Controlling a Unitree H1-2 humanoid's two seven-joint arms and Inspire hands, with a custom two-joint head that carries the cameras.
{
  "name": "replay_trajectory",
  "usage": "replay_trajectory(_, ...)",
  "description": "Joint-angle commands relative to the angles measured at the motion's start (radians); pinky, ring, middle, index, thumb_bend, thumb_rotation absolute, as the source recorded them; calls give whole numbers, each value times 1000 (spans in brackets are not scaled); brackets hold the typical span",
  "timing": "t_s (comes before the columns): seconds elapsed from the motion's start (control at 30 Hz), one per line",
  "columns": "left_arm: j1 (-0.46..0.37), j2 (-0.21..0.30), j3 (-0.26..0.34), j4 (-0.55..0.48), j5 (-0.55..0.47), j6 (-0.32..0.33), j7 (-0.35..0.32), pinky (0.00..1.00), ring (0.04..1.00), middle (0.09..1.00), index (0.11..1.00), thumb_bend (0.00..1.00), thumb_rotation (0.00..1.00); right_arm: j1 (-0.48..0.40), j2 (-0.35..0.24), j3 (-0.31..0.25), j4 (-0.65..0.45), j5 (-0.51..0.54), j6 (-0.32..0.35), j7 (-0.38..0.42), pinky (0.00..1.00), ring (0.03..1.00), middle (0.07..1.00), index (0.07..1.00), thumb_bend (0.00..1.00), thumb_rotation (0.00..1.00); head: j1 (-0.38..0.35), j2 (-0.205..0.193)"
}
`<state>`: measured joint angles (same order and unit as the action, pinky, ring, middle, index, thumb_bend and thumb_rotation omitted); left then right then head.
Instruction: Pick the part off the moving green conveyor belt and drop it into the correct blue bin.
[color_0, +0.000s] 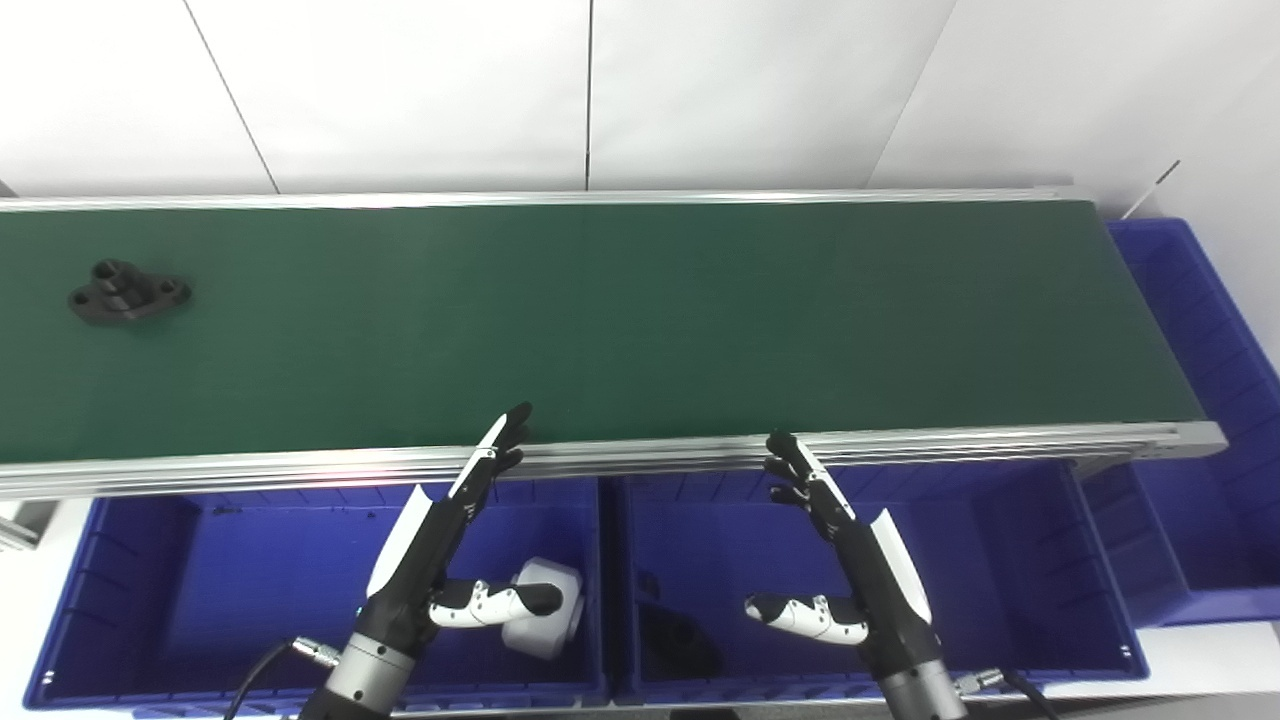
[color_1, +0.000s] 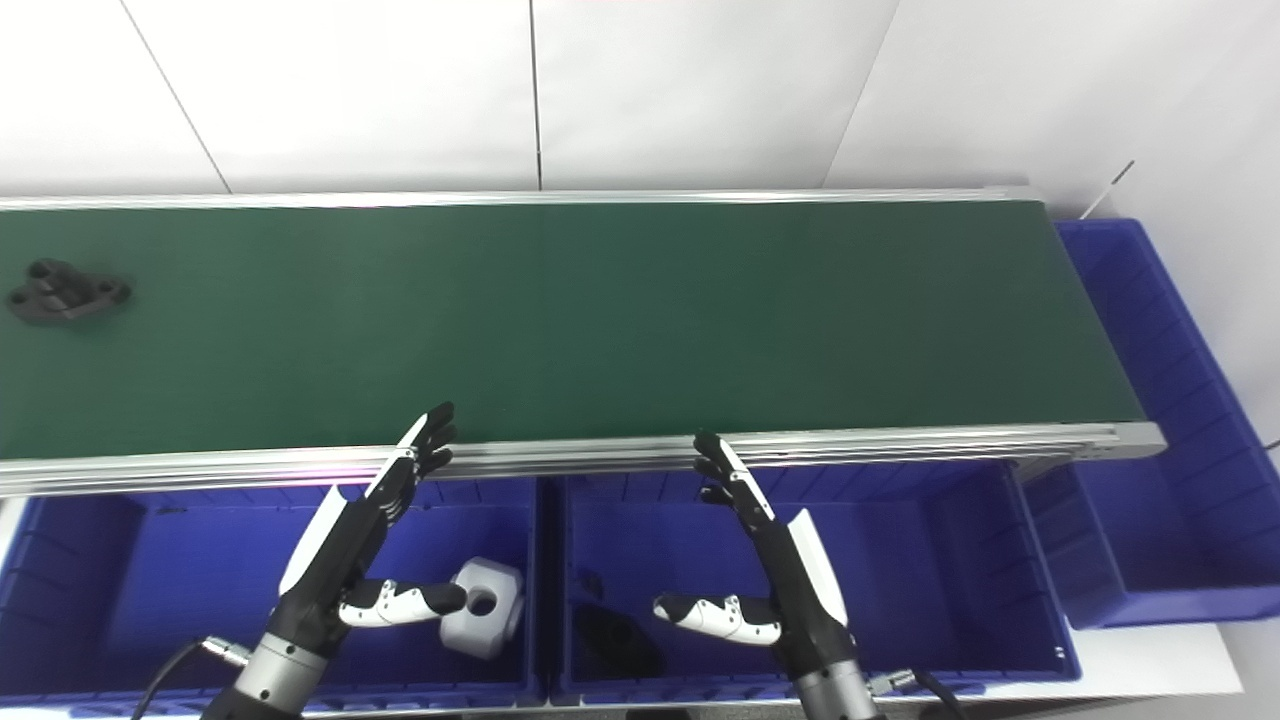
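A black flanged part (color_0: 128, 292) lies on the green conveyor belt (color_0: 620, 320) at its far left. My left hand (color_0: 440, 545) hovers open over the left blue bin (color_0: 140, 600), fingertips reaching the belt's near rail. My right hand (color_0: 850, 560) hovers open over the middle blue bin (color_0: 1000, 570), fingers spread and thumb out. Neither hand holds anything, and both are far from the black part. A white block with a hole (color_1: 482, 607) rests in the left bin. A dark part (color_0: 680, 640) lies in the middle bin.
A third blue bin (color_0: 1200, 420) stands at the belt's right end. An aluminium rail (color_0: 640, 455) runs along the belt's near edge between hands and belt. White wall panels rise behind the conveyor.
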<state>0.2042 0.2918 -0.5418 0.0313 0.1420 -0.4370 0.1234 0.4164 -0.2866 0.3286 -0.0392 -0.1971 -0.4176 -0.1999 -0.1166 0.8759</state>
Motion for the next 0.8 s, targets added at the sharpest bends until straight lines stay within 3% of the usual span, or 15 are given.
replay_trajectory(0.0,10,-7,15,-26,24,-33,1,938,973,998,1000,888,648,11,-2,-13,-34,3,-51,25,826,914,953,968,956,664,7,-5)
replay_trajectory(0.2,38,-13,32,-31,-10,-33,-66,954,991,1000,1000,895,612,30,-13,-34,-64,-49,2,110,870,959,998,999,970,705,13,-28)
replay_trajectory(0.33,56,-14,41,-27,-5,-32,-90,952,993,1000,1000,899,621,40,-5,-48,-76,-89,18,145,847,953,1000,1000,974,715,-6,-55)
replay_trajectory(0.57,89,-28,64,-13,-3,-32,-106,940,988,1000,1000,911,621,38,23,-62,-71,-190,30,156,857,980,1000,1000,953,732,3,-81)
replay_trajectory(0.77,108,-29,68,-9,8,-33,-106,946,983,1000,1000,887,602,31,30,-60,-70,-211,49,187,864,992,1000,1000,950,733,22,-99)
